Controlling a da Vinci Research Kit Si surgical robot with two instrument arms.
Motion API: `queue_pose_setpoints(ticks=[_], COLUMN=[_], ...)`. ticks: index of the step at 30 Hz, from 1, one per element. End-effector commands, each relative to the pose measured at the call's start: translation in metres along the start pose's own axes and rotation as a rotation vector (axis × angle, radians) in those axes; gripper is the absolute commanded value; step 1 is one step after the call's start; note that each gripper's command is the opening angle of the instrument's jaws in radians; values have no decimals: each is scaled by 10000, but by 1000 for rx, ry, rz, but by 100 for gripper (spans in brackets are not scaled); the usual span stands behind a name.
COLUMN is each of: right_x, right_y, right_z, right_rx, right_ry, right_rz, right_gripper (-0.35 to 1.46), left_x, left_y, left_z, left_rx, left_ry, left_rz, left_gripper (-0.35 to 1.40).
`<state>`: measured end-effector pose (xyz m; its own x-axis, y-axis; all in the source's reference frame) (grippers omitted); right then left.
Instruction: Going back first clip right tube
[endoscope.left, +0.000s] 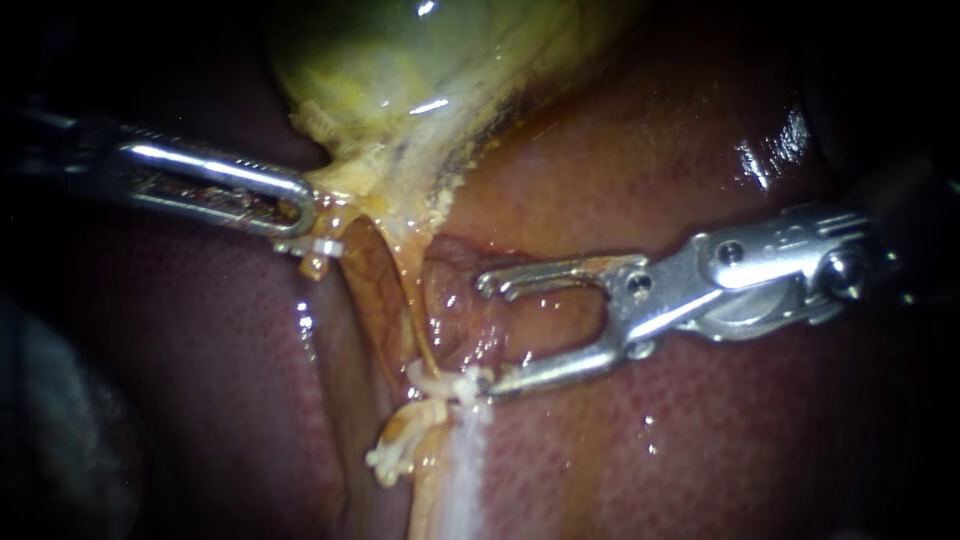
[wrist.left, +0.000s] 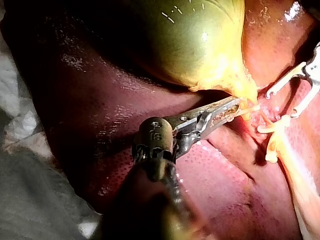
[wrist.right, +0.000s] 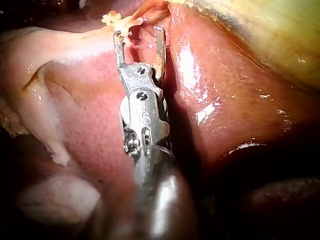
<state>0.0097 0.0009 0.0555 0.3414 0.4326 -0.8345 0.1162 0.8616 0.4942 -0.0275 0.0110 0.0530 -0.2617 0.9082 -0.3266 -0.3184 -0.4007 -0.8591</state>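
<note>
Right instrument (endoscope.left: 490, 335) gapes wide and empty beside the clip (endoscope.left: 445, 384) on the thin tube (endoscope.left: 405, 300), which is probably soft, slick and tearable and best gripped above the clip, while left instrument (endoscope.left: 300, 210) clamps the gallbladder (endoscope.left: 400, 70) neck.

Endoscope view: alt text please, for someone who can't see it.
The right instrument, jaws open and empty, sits beside a white clip on a tube over the liver. The left instrument grips the gallbladder at its narrow end.
</note>
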Motion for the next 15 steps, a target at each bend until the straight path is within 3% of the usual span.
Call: queue_pose_setpoints(ticks=[1,15], right_x=[1,14], right_y=[1,-2], right_z=[-3,-55], right_rx=[0,-63], right_ry=[1,-1], right_rz=[-9,-28], right_gripper=[50,50], left_x=[0,-1], left_y=[0,0], left_z=[0,0], left_rx=[-1,-1], left_ry=[0,0], left_rz=[1,1], left_gripper=[-35,-35])
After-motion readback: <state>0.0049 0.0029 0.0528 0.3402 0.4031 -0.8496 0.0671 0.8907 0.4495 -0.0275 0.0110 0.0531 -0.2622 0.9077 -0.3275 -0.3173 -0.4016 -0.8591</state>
